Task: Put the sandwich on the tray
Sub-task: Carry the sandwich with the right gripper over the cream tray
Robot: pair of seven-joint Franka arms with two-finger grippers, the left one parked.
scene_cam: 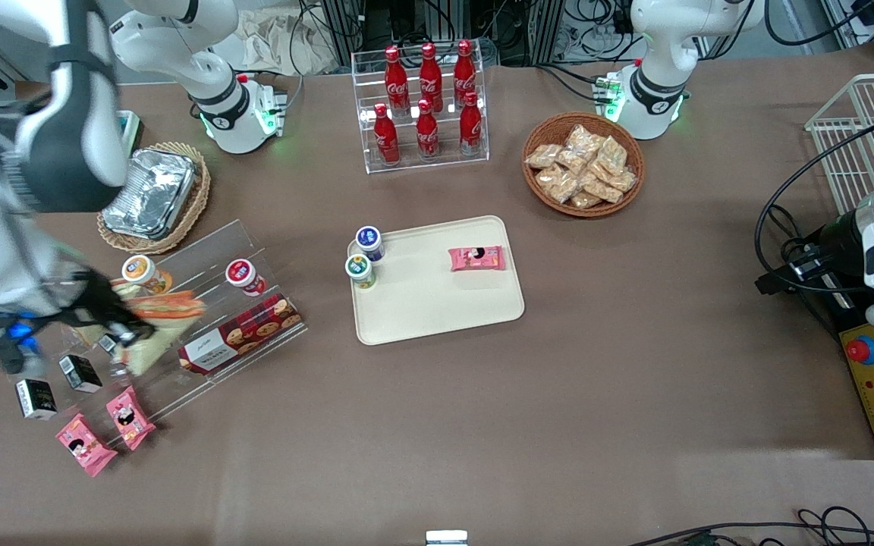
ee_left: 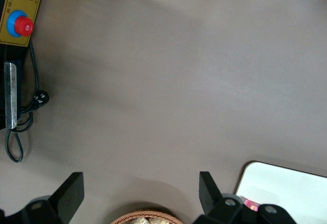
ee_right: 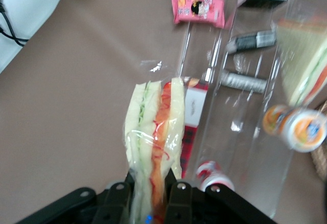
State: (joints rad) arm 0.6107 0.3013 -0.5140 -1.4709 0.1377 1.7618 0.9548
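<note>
**Sandwich gripped and lifted at the rack, tray not yet reached**

The triangular white-bread sandwich in clear plastic wrap, with red-orange and green filling along its cut edge, is seen clamped between the two black fingers of the hand, which is closed on the wedge's narrow end. In the front view the sandwich is held above the clear acrylic stepped rack toward the working arm's end of the table, with the hand beside it. The pick is judged done; the carry and the release are left.

The large flat cream-beige rectangular tray lies well apart from the sandwich, near the middle of the table, and already bears two small round lidded cups at one edge and a pink snack packet. The bare stretch between them is judged the likely spot for the sandwich. A second wrapped wedge rests on the rack.
</note>
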